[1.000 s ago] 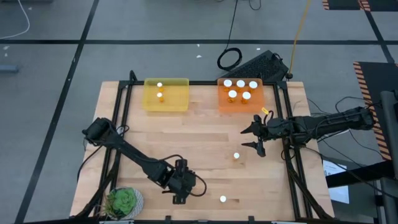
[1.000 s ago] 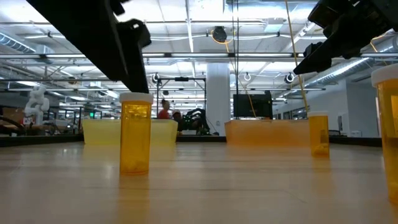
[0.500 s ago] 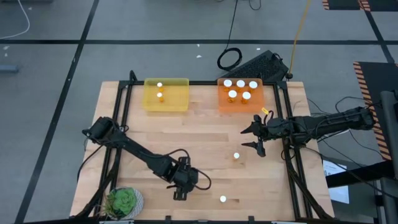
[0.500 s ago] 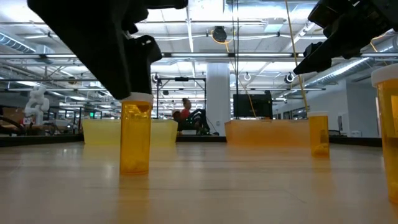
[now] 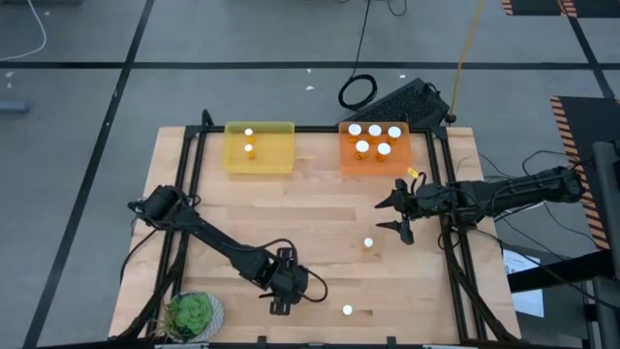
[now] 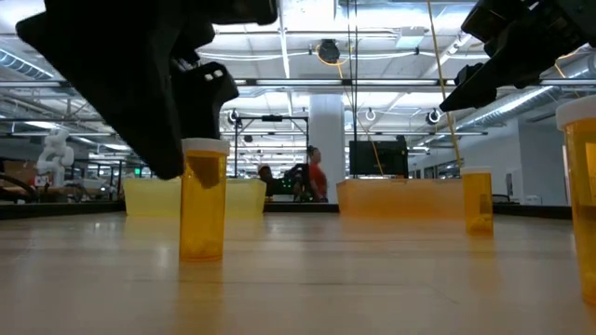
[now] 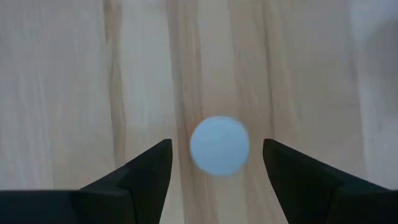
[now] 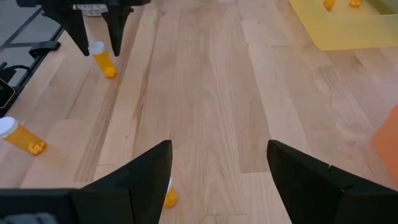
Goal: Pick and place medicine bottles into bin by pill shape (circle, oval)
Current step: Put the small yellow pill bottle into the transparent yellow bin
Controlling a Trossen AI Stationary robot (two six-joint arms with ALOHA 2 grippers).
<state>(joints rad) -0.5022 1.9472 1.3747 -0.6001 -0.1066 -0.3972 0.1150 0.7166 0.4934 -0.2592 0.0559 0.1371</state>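
Left gripper (image 7: 216,163) is hovering directly above an upright medicine bottle (image 7: 219,145), fingers spread apart, white cap lying between them, ungrasped. Right gripper (image 5: 396,215) is waiting open beside the orange bin (image 5: 376,161), another bottle (image 5: 368,243) standing nearby

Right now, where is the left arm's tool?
In the high view the left tool is near the table's front edge, left of centre, right of the green potted plant; it is open, straddling a white-capped amber bottle.
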